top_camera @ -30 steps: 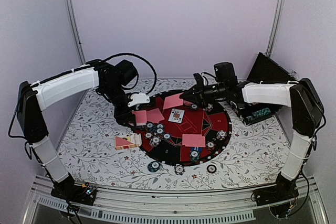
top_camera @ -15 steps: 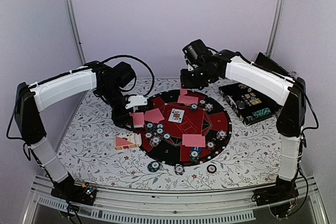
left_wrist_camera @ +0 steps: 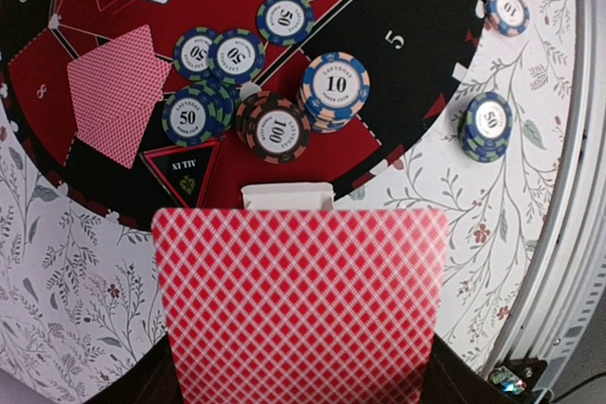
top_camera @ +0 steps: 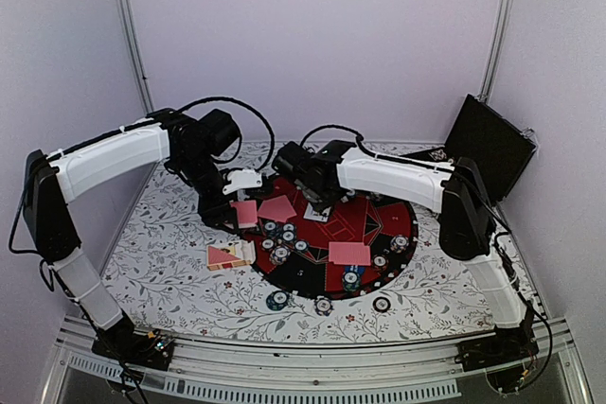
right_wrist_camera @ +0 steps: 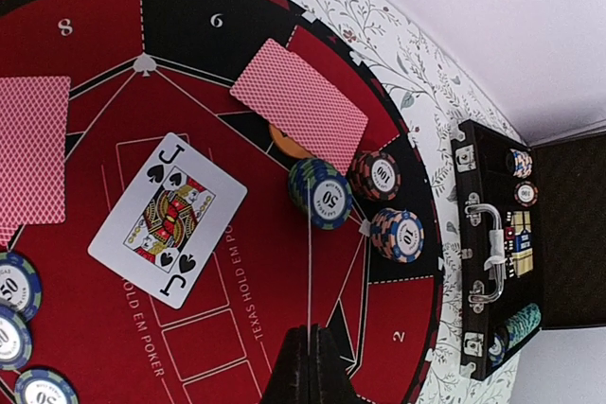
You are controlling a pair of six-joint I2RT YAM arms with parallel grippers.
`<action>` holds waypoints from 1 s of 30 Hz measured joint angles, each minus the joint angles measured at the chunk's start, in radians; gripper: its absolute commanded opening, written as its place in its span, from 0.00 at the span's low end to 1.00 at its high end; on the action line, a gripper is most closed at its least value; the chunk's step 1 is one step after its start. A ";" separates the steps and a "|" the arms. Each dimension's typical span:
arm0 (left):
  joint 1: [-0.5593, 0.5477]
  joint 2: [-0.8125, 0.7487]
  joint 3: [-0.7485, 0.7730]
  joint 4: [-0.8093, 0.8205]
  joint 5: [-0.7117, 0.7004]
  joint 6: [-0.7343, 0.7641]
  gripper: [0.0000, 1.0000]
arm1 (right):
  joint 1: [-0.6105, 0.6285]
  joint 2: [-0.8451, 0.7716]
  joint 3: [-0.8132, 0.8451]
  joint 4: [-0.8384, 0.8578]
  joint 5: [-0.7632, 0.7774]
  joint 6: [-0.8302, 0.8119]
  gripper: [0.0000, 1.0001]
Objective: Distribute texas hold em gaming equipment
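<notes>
On my feed, the left gripper (left_wrist_camera: 287, 200) is pinching a red-backed deck of cards at the mat's (top_camera: 398, 219) 9 o'clock edge, and the right gripper (right_wrist_camera: 311, 364) hangs pressed together on a card, near the jack of spades (right_wrist_camera: 168, 218).

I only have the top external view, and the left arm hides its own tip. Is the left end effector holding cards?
Observer: Yes; the left wrist view shows the left end effector holding a red-backed deck of cards.
Operator: Which card lies face up on the mat?
Observer: The right wrist view reads it as the jack of spades.
Operator: And the right end effector?
Observer: Shut, with a card between its fingers.
</notes>
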 measured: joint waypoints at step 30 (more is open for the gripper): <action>0.000 0.000 0.002 -0.004 0.006 0.000 0.00 | 0.002 0.181 0.059 0.113 -0.177 -0.055 0.19</action>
